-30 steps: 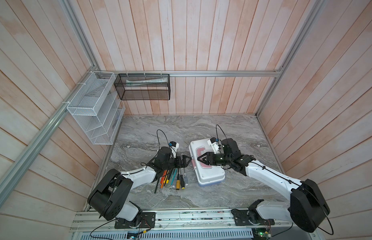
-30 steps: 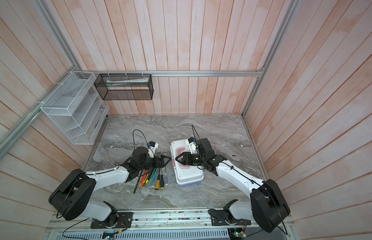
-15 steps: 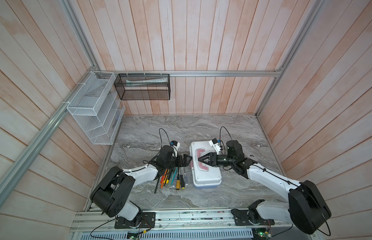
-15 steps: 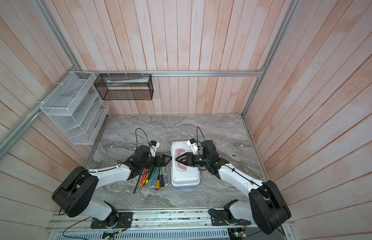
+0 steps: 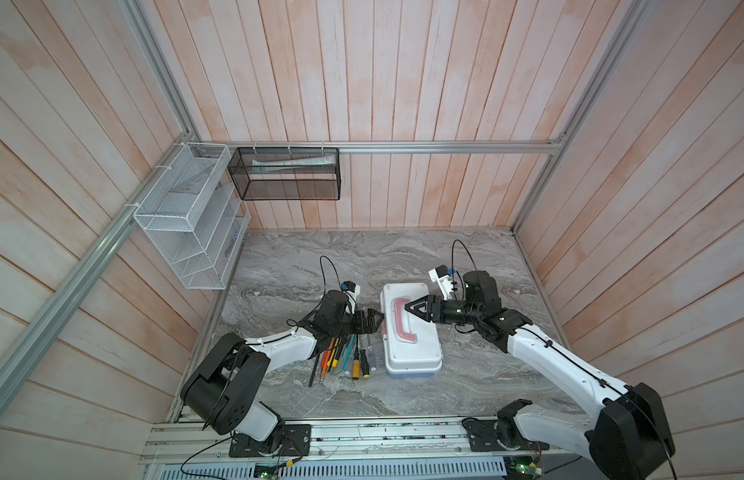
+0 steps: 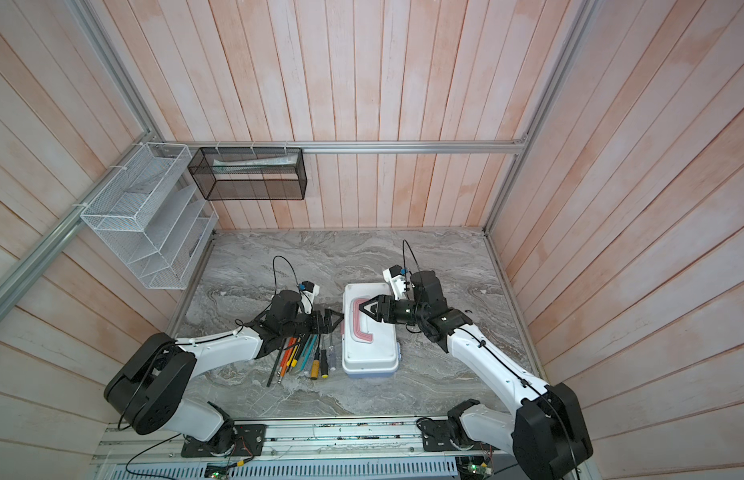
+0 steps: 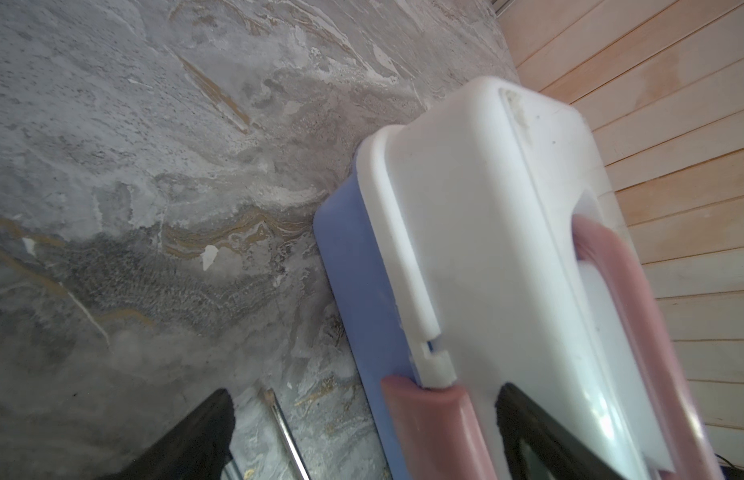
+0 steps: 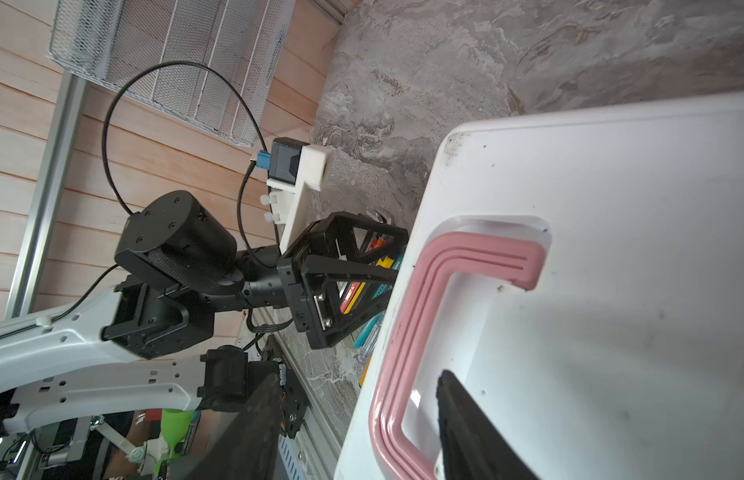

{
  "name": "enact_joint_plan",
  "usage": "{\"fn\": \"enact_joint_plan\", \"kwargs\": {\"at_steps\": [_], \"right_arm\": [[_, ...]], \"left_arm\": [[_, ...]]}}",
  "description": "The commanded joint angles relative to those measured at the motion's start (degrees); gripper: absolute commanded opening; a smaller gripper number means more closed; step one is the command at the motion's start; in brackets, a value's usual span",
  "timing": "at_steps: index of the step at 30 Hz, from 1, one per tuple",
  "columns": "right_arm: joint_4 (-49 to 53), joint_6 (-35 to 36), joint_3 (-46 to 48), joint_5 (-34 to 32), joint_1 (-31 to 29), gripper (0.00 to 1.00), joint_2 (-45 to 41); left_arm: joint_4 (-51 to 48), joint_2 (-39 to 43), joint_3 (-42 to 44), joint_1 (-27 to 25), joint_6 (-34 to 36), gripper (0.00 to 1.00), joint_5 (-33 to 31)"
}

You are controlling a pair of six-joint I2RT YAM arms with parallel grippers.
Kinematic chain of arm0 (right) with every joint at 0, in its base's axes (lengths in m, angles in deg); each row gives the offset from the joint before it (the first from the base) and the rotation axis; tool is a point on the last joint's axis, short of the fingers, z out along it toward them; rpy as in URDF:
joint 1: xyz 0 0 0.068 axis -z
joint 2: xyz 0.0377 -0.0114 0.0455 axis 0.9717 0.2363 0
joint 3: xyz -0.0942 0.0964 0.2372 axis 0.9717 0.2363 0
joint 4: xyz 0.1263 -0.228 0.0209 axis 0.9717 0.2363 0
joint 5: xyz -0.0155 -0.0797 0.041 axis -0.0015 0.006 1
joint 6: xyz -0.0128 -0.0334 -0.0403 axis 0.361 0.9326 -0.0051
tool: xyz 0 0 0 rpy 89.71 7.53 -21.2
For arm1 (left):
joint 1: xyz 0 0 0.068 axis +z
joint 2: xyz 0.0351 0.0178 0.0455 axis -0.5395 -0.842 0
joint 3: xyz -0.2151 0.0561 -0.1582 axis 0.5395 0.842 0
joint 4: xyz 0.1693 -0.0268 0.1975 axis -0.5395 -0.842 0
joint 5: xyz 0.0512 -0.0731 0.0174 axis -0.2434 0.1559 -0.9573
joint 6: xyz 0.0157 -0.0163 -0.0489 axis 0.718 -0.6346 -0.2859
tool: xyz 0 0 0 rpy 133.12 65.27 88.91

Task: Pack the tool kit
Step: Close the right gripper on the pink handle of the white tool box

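Closed white-lidded, blue-based plastic tool kit box point(image 5: 411, 353): mid grey marbled table point(image 5: 320, 266) | colour-handled screwdrivers point(image 5: 349, 359): loose row just left, under left arm | left gripper point(image 5: 376, 322): wide (pink latch point(image 7: 428, 424) between) | right gripper point(image 5: 406, 309): parted astride pink handle point(image 5: 399, 328), empty.

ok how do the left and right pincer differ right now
The left pincer sits beside the tool kit, jaws flanking its pink side latch; the right pincer is over its top, jaws straddling the pink handle. The left pincer points in from the loose tools' side, the right pincer from the opposite side. Both are open, gripping nothing.
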Motion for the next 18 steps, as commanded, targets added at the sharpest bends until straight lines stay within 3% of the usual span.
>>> {"fn": "enact_joint_plan", "kwargs": {"at_steps": [1,18], "right_arm": [[6.6,1.88,-2.05,-5.69,-1.97,0.6,0.23],[11.31,3.59,-8.15,-14.87,-10.19,0.64,10.55]], "left_arm": [[-0.72,0.49,-1.52,-0.25,1.2,1.0,-0.71],[1.63,-0.12,0.15,-1.35,-0.04,1.0,0.96]]}}
